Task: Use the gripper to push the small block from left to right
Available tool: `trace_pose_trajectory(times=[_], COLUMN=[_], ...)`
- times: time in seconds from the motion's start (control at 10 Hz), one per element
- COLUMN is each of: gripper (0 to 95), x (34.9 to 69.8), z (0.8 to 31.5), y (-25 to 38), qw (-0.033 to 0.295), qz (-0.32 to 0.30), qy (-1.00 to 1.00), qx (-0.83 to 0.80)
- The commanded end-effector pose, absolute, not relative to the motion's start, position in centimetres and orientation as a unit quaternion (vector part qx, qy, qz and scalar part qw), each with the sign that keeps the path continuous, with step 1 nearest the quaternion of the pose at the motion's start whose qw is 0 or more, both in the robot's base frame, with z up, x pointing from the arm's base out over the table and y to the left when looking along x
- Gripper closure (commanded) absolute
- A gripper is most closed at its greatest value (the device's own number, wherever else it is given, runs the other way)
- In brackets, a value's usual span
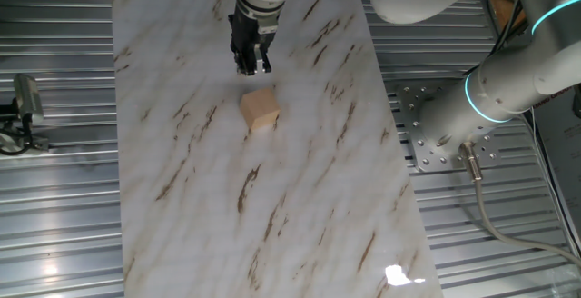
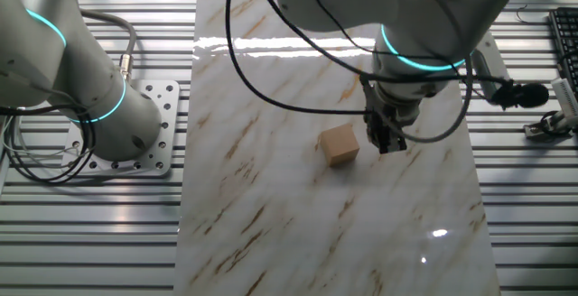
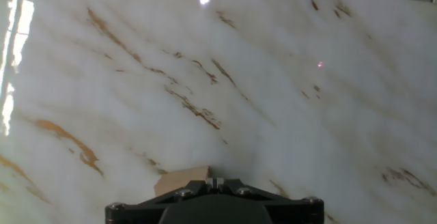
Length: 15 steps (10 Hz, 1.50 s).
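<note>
The small block [image 1: 260, 110] is a light tan wooden cube lying on the marble tabletop [image 1: 227, 198]. It also shows in the other fixed view [image 2: 340, 144] and partly at the bottom of the hand view [image 3: 179, 180], mostly hidden behind the gripper. The black gripper [image 1: 251, 63] hangs from the grey-white arm just beyond the block in one fixed view, a small gap apart. In the other fixed view the gripper [image 2: 386, 140] is close beside the block's right side. In the hand view the gripper [image 3: 216, 182] has its fingers pressed together, holding nothing.
The gripper's grey arm with cyan rings [image 1: 495, 89] stands on a bolted base plate [image 1: 436, 134] beside the marble top; it also shows in the other fixed view [image 2: 86, 97]. Ribbed metal surface [image 1: 54, 198] surrounds the marble slab. Black cables [image 2: 271, 88] loop over the table.
</note>
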<state>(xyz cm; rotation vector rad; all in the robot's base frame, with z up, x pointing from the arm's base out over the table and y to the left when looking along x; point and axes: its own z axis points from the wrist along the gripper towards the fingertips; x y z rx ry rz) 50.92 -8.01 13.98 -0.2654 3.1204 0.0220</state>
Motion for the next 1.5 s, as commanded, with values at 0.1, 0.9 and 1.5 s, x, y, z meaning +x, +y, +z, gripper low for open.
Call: trace_pose_trajectory(times=[0.1, 0.9, 1.5], gripper=[95.0, 95.0, 95.0], x=[50.5, 50.1, 50.0], z=[13.7, 12.4, 12.4], y=[-8.3, -9.1, -9.1], qw=[0.01, 0.021, 0.037], qz=[0.01, 0.013, 0.037], qy=[0.996, 0.996, 0.995], qx=[-0.086, -0.081, -0.08])
